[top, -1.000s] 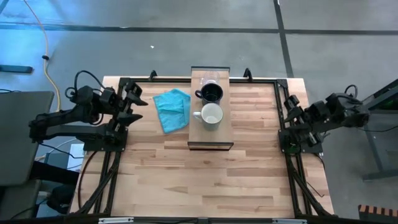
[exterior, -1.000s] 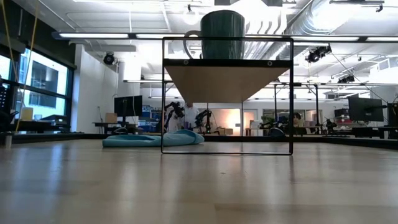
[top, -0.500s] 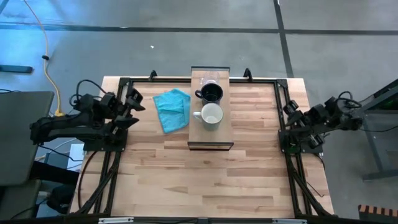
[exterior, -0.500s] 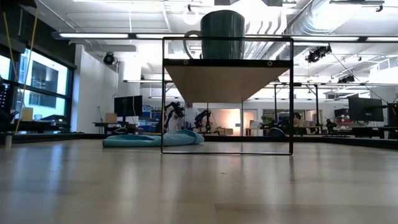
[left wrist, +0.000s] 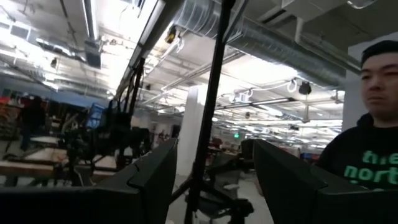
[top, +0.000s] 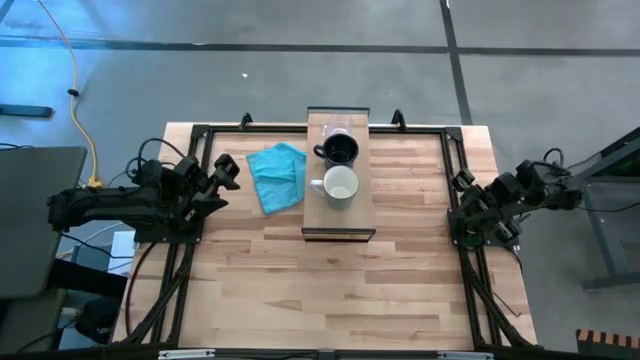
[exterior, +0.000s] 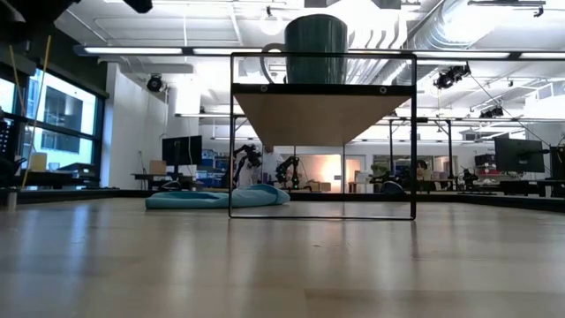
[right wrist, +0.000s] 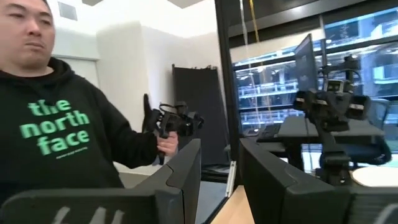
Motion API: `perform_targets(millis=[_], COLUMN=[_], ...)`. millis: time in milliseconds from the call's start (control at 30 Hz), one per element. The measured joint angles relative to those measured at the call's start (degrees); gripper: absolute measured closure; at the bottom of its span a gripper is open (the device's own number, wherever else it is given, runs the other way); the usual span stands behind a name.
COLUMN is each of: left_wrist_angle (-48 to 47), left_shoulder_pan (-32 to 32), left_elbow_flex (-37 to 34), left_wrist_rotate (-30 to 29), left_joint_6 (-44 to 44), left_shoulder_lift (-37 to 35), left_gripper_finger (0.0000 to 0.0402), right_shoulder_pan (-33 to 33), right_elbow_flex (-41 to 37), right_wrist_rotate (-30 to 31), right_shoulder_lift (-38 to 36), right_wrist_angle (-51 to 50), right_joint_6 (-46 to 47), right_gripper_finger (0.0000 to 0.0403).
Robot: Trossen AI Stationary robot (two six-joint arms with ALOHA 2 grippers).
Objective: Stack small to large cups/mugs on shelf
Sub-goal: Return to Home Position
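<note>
White mug [top: 340, 185] shelved, left gripper [top: 222, 172] and right gripper [top: 463, 188] have drawn back to the worktop's [top: 300, 290] edges, fingers released and empty.

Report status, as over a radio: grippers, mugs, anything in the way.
Left gripper open, at table's left edge; right gripper open, at right edge. Glass cup, black mug, white mug in a row on shelf. Teal cloth beside shelf, not on it.

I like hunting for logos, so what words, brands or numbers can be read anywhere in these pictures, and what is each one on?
"the north face": green print on the chest of a black hoodie, right wrist view.
"the nort": the same print, cut off by the picture's edge, left wrist view.
A small line under "face": too small to read.
No other readable text.
</note>
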Motion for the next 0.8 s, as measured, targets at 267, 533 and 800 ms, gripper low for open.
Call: perform_targets(millis=[267,533,800], left_wrist_angle=[7.1,10.6,8.0], left_shoulder_pan=[0.0,0.0,0.0], left_elbow_flex=[-5.2,-9.0,-9.1], left_wrist_rotate=[0.0,-0.2,-3.8], left_joint_6=[-1.9,-2.4,-2.6], left_shoulder_lift=[0.3,0.3,0.3], left_gripper_finger=[0.0202,0.0202,0.0202], right_shoulder_pan=[0.0,0.0,-0.1], right_elbow_flex=[0.0,-3.8,-9.2], right_wrist_rotate=[-1.6,-1.6,3.3], right_shoulder_lift=[0.0,-4.3,-5.3], right_wrist_angle=[-2.8,-1.2,1.5], right_joint_6=[1.1,2.2,4.7], right_gripper_finger=[0.0302,0.0302,0.0302])
